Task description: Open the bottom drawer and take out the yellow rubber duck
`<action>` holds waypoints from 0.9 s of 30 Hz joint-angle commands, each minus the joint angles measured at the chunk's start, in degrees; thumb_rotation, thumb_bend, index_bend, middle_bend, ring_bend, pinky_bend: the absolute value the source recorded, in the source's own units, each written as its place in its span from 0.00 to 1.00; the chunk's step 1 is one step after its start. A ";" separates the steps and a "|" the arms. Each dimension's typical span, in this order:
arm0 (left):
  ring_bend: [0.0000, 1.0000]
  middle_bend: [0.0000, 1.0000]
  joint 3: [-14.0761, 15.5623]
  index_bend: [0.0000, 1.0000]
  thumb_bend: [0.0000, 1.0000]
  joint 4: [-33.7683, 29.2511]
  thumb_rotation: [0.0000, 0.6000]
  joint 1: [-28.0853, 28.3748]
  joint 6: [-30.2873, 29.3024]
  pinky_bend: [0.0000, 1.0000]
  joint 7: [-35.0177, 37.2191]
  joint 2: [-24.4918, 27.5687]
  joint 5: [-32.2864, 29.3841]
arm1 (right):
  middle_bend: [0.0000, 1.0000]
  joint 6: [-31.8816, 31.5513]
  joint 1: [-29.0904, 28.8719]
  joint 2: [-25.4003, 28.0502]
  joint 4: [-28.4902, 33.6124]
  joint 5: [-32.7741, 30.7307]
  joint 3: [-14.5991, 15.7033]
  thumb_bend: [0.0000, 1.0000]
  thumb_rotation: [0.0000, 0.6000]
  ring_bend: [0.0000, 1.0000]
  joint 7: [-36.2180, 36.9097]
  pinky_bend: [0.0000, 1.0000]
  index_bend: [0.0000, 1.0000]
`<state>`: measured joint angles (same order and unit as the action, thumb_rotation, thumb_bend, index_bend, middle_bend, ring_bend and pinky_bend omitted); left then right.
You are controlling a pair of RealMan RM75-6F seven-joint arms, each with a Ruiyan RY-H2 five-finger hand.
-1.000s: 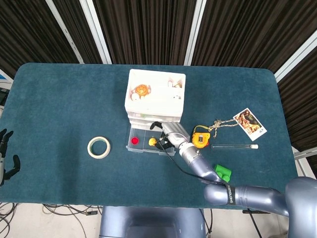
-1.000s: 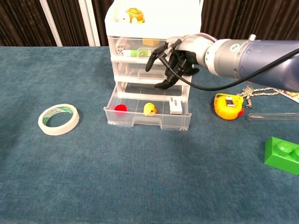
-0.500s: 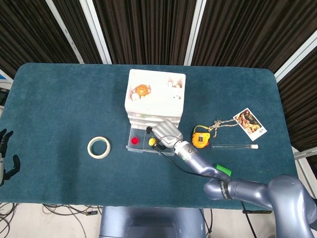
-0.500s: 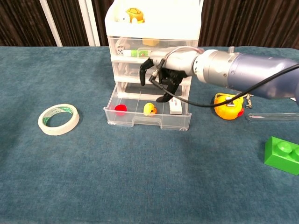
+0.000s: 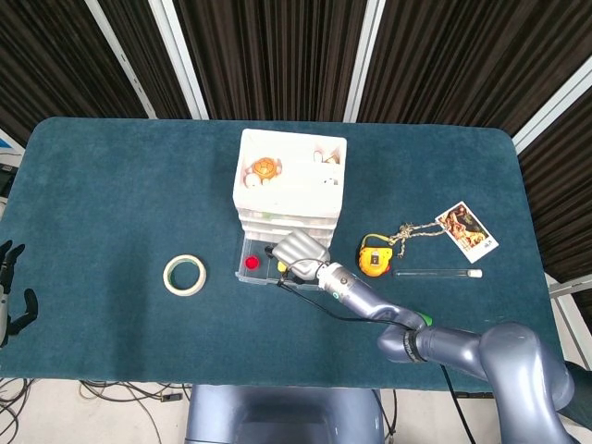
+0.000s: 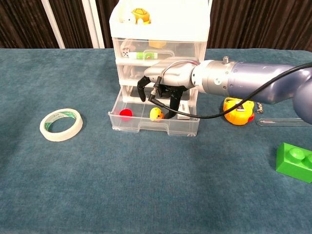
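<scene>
Yellow-bound now: carrying the right robot hand [image 6: 163, 87] from the three o'clock end of the open bottom drawer [image 6: 146, 127] toward nine o'clock and lower than a second ago, ending directly over the duck [image 6: 156, 114]. Keeping the fingers [image 6: 142, 92] spread and hooked downward, one dark tip hanging at the duck's nine o'clock and another at its three o'clock, gripping nothing yet. Leaving the duck where it was, sitting on the drawer floor near the middle, with a red ball [image 6: 126, 114] at its nine o'clock and a white block [image 6: 184, 109] at its three o'clock.

Judging from this: opening already done, reaching nearly finished, closing and lifting yet to come.

Struggling to tell from the chest view whether any fingertip is touching the duck or only flanking it. Losing most of the duck under the robot hand in the head view, with just a yellow sliver [image 5: 282, 266] peeking out at nine o'clock. Finding the thumb side hidden behind the palm. Catching the left robot hand [image 5: 11, 287] only at the far nine o'clock edge of the surface [image 6: 146, 195], partly cropped, fingers apart and holding nothing.
</scene>
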<state>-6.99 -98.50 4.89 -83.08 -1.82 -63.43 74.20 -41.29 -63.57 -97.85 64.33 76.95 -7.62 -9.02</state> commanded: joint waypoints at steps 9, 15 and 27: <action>0.00 0.00 -0.06 0.05 0.61 -0.12 1.00 0.02 0.10 0.00 -0.16 0.04 -0.26 | 1.00 1.18 -1.49 -1.92 -5.08 2.02 0.41 0.21 1.00 1.00 -2.39 1.00 0.38; 0.00 0.00 -0.06 0.05 0.61 -0.15 1.00 0.04 0.20 0.00 -0.28 0.05 -0.39 | 1.00 1.66 -1.80 -2.50 -6.24 3.25 1.10 0.21 1.00 1.00 -2.51 1.00 0.38; 0.00 0.00 -0.04 0.05 0.61 -0.21 1.00 0.11 0.24 0.00 -0.61 -0.09 -0.43 | 1.00 1.05 -1.95 -4.90 -9.18 5.27 1.73 0.23 1.00 1.00 -1.84 1.00 0.38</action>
<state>-7.04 -98.71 5.00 -82.84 -2.43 -63.52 73.76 -40.25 -65.49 -102.68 55.21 82.15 -5.92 -10.89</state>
